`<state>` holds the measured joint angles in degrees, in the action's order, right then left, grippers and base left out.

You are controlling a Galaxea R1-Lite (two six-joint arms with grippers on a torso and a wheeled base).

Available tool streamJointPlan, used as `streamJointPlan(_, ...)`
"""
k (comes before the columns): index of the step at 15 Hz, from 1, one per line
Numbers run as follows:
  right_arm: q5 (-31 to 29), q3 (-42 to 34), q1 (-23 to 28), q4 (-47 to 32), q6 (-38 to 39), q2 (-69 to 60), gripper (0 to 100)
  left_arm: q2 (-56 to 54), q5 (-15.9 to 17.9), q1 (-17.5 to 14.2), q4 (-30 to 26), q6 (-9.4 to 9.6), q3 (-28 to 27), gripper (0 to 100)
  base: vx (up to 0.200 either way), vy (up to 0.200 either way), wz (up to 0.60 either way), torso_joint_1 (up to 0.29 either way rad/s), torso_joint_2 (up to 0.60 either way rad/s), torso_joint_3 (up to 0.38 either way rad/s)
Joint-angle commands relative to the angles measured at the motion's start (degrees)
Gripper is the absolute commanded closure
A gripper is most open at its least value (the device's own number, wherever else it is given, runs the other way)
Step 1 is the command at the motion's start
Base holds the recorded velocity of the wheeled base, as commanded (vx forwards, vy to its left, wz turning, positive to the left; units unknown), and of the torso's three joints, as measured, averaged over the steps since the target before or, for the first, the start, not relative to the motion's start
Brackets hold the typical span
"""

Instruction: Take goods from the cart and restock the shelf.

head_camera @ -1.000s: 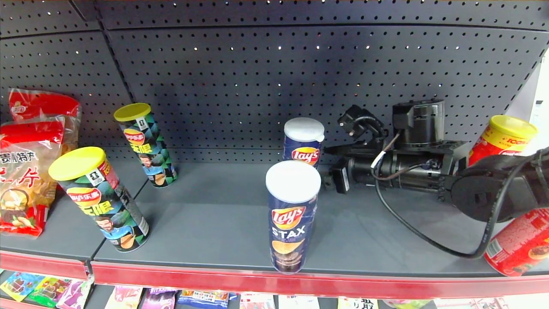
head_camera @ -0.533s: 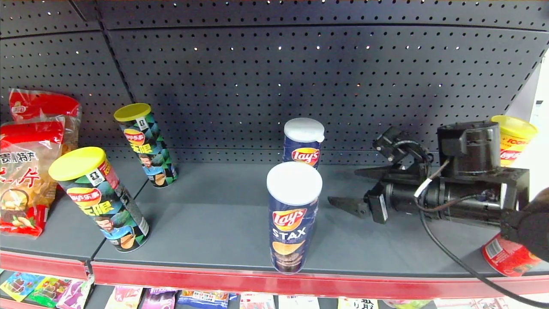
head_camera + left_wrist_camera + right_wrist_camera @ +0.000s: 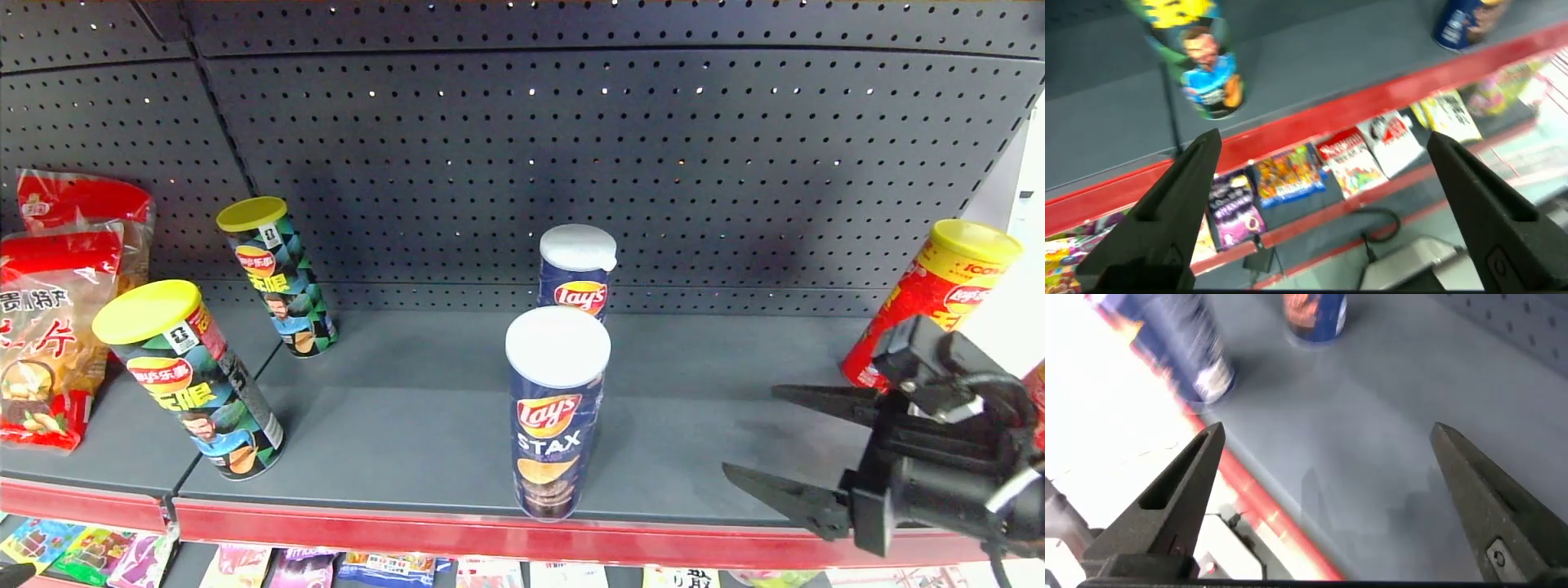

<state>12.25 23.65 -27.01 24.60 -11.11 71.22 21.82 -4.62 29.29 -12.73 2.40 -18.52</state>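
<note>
The front blue can (image 3: 558, 412), a tall cardboard tube with a flat white plastic lid, stands upright on the shelf (image 3: 408, 425) near the middle, its base close to the red front lip (image 3: 367, 527). The rear blue can (image 3: 577, 273), of the same make, stands upright behind it, near the pegboard back (image 3: 571, 163) and apart from the front one. The right gripper (image 3: 749, 429) hangs over the shelf's right front part, its two dark tapered fingers spread wide and holding nothing, their tips turned toward the front blue can with bare grey board between. The shelf board is smooth matt metal, and a broad open strip runs from the blue cans to the yellow-lidded cans (image 3: 188, 384) on the left. A red can (image 3: 939, 298) with a yellow lid stands at the far right by the back wall, just behind the right gripper. Crinkled red snack bags (image 3: 49, 327) crowd the left end. The left gripper (image 3: 1323, 139) is also spread wide and empty, seen against the red lip and the glossy packets (image 3: 1290, 175) on the level below.
</note>
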Motion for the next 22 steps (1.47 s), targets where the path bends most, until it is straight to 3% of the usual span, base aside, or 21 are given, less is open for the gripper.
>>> streamJointPlan(1,-0.03,-8.09,0.12,-0.52,0.12,-15.23,0,4.55,0.84,-0.03,-0.02,0.06,-0.29,0,0.0,0.0,0.0,0.0,0.0,0.0)
streamJointPlan(2,-0.12,-8.62,0.21,-1.84,0.21,-18.48,0,5.16,1.19,-0.03,-0.02,0.06,-0.29,0,0.0,0.0,0.0,0.0,0.0,0.0)
streamJointPlan(5,-3.81,-4.67,3.64,-18.71,1.09,-33.6,0,9.12,4.97,-0.03,0.07,-0.12,-1.26,0,0.0,0.0,0.0,0.0,0.0,0.0)
streamJointPlan(6,-5.22,-2.64,6.89,-29.26,2.84,-42.3,0,12.63,6.38,-0.03,0.86,-0.2,-2.4,0,0.0,0.0,0.0,0.0,0.0,0.0)
streamJointPlan(9,-7.15,-1.06,13.57,-43.85,3.55,-55.49,0,22.39,6.73,-0.03,10.53,-0.29,-2.14,0,0.0,0.0,0.0,0.0,0.0,0.0)
streamJointPlan(12,-6.71,-3.26,20.33,-45.25,4.51,-60.67,0,32.14,6.82,0.15,16.15,-0.64,-2.75,0,0.0,0.0,0.0,0.0,0.0,0.0)
streamJointPlan(15,-7.15,-5.9,21.48,-45.17,4.43,-65.59,0,38.82,7.52,2.43,16.15,-5.74,-5.48,0,0.0,0.0,0.0,0.0,0.0,0.0)
streamJointPlan(17,-7.15,-5.98,21.57,-44.9,5.22,-65.59,0,43.13,7.34,3.93,16.24,-7.76,-8.11,0,0.0,0.0,0.0,0.0,0.0,0.0)
streamJointPlan(22,-6.8,-9.5,21.48,-44.55,5.74,-65.59,0,53.5,7.08,7.18,16.24,-7.41,-13.47,0,0.0,0.0,0.0,0.0,0.0,0.0)
